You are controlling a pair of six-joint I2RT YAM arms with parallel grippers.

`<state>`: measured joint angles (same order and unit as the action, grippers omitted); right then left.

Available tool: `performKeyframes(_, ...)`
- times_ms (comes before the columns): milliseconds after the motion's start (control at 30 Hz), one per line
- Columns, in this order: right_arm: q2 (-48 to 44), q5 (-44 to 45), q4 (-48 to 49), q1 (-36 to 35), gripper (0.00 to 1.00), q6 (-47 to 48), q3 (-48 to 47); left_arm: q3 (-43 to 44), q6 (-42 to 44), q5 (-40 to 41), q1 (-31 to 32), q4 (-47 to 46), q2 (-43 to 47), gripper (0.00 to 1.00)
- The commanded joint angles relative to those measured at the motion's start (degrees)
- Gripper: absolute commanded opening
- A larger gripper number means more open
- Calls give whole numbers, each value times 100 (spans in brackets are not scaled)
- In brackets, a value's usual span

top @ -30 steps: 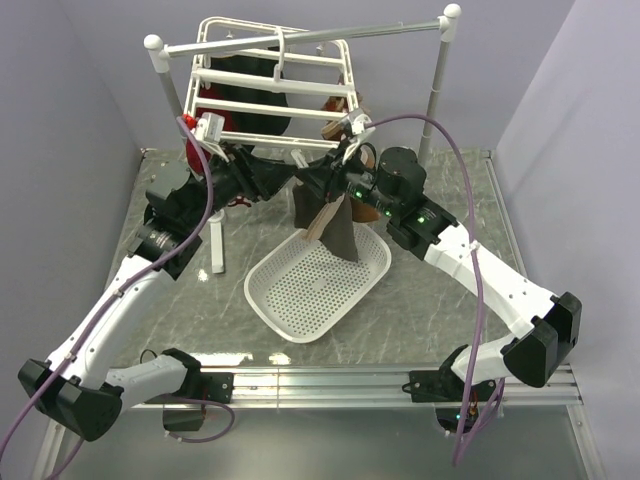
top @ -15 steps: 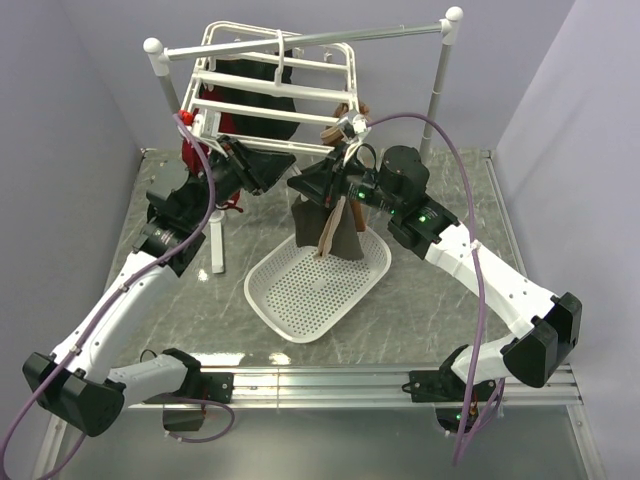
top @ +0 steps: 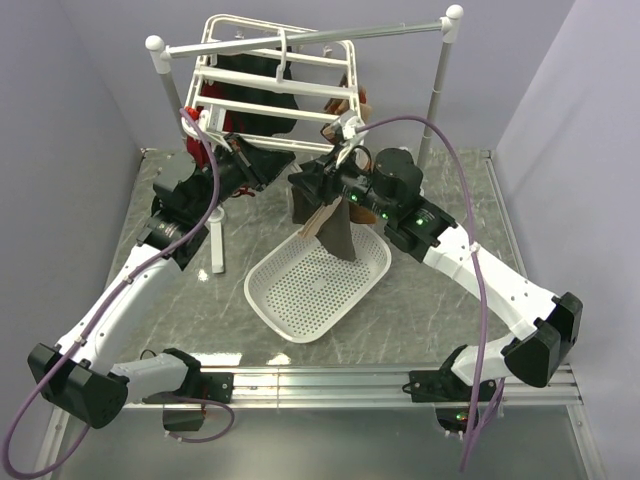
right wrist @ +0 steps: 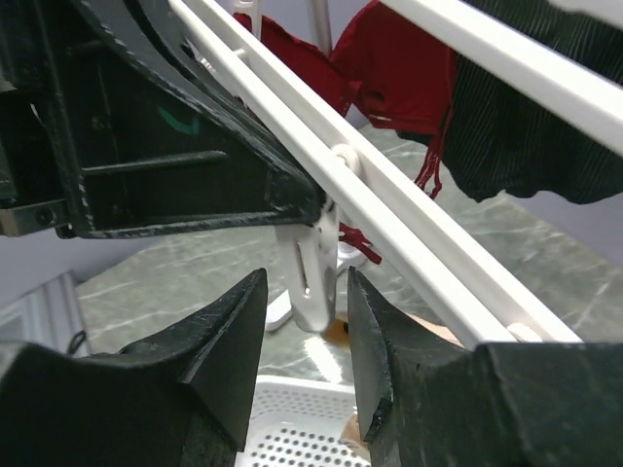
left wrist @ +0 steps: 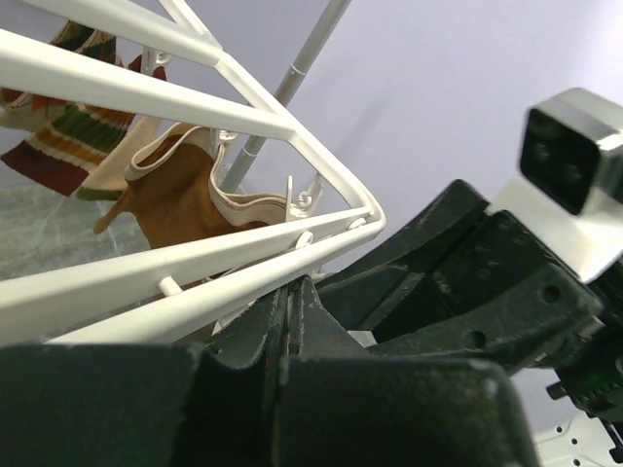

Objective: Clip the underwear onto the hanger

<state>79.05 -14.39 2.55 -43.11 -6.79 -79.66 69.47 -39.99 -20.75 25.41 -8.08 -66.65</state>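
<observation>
As seen from overhead, found L gripper (top: 283,162) and R gripper (top: 303,185) nearly tip to tip under the front edge of the hanger (top: 262,107). Noted L fingers (left wrist: 292,316) pressed together in L wrist cam, tips just beneath hanger's front corner bars. Saw R fingers (right wrist: 229,331) standing apart in R wrist cam, w/ a white clip (right wrist: 313,268) dangling off a hanger bar just past the gap btwn them; couldn't tell if either pad touched it. Spotted the underwear (top: 335,228) hanging just below R fingers, dark grey-brown w/ a pale strip showing (top edge hidden behind R wrist, so couldn't tell the support). Placed its lower end over the far rim of a white perforated basket (top: 300,310), set on marble-look table (top: 420,310) below & nearer than both sets of fingers. Logged red garment (right wrist: 389,68) and dark striped garment (right wrist: 526,136) hanging beyond R fingers, up & to the right in wrist cam. Caught orange-brown garment (left wrist: 165,204) and a striped one (left wrist: 68,146) hanging beyond L fingers, up-left of the tips. Made out grey rail (top: 300,35) above & behind both grippers.
</observation>
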Motion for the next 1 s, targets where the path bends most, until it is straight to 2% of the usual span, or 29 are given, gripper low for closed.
performKeyframes(0,-47,516,71,-206,46,634,-357,286,-27,-78,8,210,-41,0)
performKeyframes(267,243,675,-166,-321,42,1074,-568,400,-79,-157,17,289,-102,0)
performKeyframes(400,225,657,-193,-329,35,1153,-516,409,-114,-183,8,333,-76,0)
performKeyframes(433,225,657,-193,-329,24,1162,-507,409,-132,-183,8,333,-59,0)
performKeyframes(467,208,657,-202,-329,18,1162,-498,401,-141,-192,8,333,-50,0)
performKeyframes(500,182,657,-176,-329,7,1145,-481,400,-150,-192,8,359,-23,4)
performKeyframes(533,173,648,-176,-329,2,1144,-463,392,-158,-157,8,359,-6,9)
performKeyframes(600,146,674,-132,-329,0,1083,-445,365,-176,-52,8,456,64,24)
performKeyframes(633,129,692,-132,-329,0,1057,-445,330,-167,79,-1,482,169,38)
performKeyframes(733,111,684,-105,-329,0,978,-445,242,-97,386,8,561,389,56)
performKeyframes(833,93,639,-105,-329,0,881,-463,242,17,537,8,790,512,60)
performKeyframes(967,93,596,-79,-329,0,793,-472,260,61,529,8,1291,530,59)
